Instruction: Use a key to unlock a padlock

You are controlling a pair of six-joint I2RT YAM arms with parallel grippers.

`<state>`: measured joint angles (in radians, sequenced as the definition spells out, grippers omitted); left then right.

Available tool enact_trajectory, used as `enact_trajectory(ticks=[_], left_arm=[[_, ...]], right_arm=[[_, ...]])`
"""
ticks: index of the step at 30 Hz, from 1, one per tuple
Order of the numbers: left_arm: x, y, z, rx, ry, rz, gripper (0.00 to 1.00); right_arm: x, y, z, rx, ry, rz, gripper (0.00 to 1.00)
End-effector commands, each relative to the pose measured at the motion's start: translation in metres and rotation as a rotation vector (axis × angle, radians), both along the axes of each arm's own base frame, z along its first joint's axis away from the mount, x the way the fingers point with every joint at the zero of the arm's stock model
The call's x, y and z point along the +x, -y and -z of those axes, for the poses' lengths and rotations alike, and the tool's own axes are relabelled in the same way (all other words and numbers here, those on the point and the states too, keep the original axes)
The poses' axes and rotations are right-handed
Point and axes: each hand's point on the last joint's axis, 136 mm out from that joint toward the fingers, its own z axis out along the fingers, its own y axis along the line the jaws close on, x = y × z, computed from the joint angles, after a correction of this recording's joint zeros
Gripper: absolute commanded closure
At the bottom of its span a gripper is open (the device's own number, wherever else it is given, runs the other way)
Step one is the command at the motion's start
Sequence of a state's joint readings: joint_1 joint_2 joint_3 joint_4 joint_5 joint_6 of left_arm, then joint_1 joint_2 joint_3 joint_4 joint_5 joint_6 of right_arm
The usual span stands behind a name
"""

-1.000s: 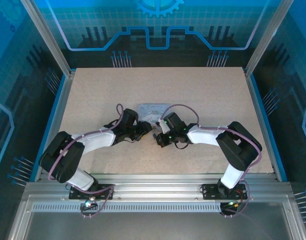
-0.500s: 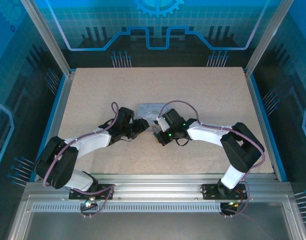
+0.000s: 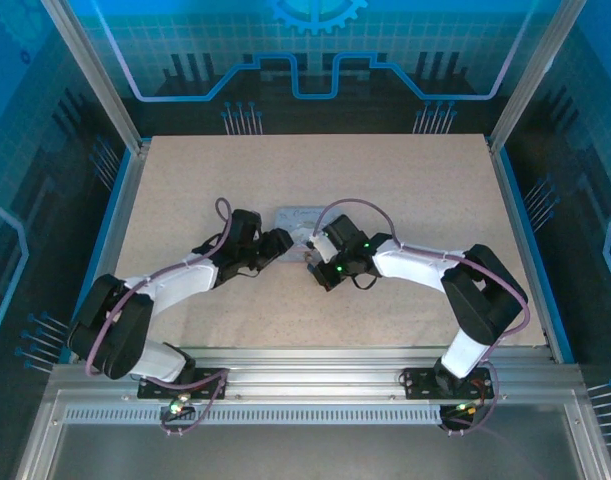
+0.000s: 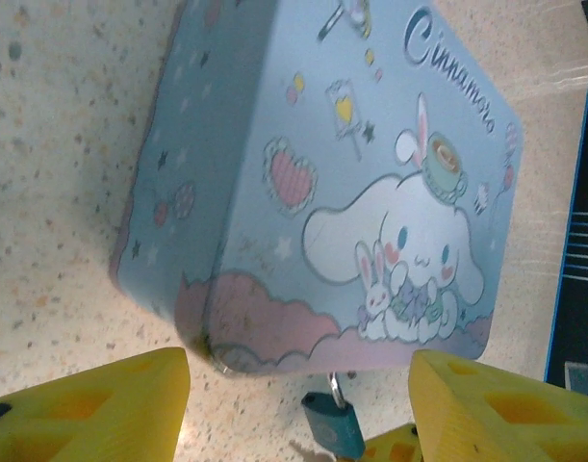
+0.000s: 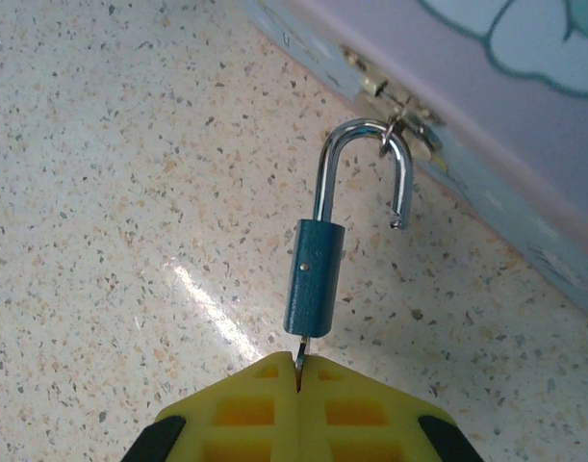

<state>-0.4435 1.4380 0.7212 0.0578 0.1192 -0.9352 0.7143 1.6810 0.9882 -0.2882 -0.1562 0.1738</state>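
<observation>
A: At the near edge of the pale blue Cinnamoroll tin [image 4: 274,125], in the middle of the counter [image 5: 101,192], where exactly is the padlock?

B: The padlock [image 5: 313,279] is held up off the counter. Its steel shackle [image 5: 356,130] is hooked through the ring of the tin's hasp [image 5: 375,85]. One leg of the shackle ends free, clear of the blue body, so I judge the lock is already sprung.

A: And the key?

B: The key [image 5: 300,352] is a thin blade. It runs from the bottom of the padlock's body straight into the right gripper [image 5: 300,377], whose jaws are pressed together on it.

A: Which way does the lock lie from those jaws?

B: Directly ahead of them. Its long axis is in line with the fingers and points from the jaws toward the hasp. The right arm is the nearer one, joined to the lock through the key.

A: The left side?

B: The left gripper [image 4: 298,371] hovers at the tin's near left corner. Its jaws are spread wide and hold nothing, and the padlock sits low between them, apart from both fingers.

A: What next?

B: Probably unhooking the shackle from the ring. That move would turn on the same axis.
</observation>
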Motion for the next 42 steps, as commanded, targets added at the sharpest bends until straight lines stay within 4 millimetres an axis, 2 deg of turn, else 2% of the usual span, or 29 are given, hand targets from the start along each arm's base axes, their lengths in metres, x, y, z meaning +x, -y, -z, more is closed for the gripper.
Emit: enact_trajectory(ticks=[1, 10, 13, 18, 26, 31, 35, 42], left_arm=[[0.021, -0.003, -0.011, 0.015, 0.064, -0.015, 0.37], [0.040, -0.005, -0.014, -0.010, 0.089, -0.030, 0.36], [0.041, -0.007, -0.016, -0.023, 0.090, -0.032, 0.36], [0.025, -0.012, -0.018, -0.031, 0.087, -0.029, 0.33], [-0.024, -0.015, -0.006, -0.088, -0.004, 0.015, 0.30], [-0.047, -0.021, 0.002, -0.109, -0.037, 0.016, 0.30], [-0.055, -0.024, 0.003, -0.099, -0.039, 0.018, 0.29], [-0.055, -0.023, 0.004, -0.106, -0.045, 0.022, 0.29]], right_arm=[[0.003, -0.004, -0.005, -0.034, 0.035, -0.047, 1.00], [0.010, -0.004, -0.006, -0.086, 0.065, -0.101, 1.00], [0.013, -0.003, -0.006, -0.116, 0.076, -0.124, 1.00], [0.016, 0.002, -0.008, -0.168, 0.103, -0.154, 1.00], [0.017, 0.008, -0.009, -0.222, 0.161, -0.199, 1.00], [0.020, 0.012, -0.001, -0.281, 0.191, -0.234, 1.00], [0.022, 0.013, 0.005, -0.340, 0.255, -0.288, 1.00], [0.023, 0.008, 0.007, -0.357, 0.296, -0.348, 1.00]])
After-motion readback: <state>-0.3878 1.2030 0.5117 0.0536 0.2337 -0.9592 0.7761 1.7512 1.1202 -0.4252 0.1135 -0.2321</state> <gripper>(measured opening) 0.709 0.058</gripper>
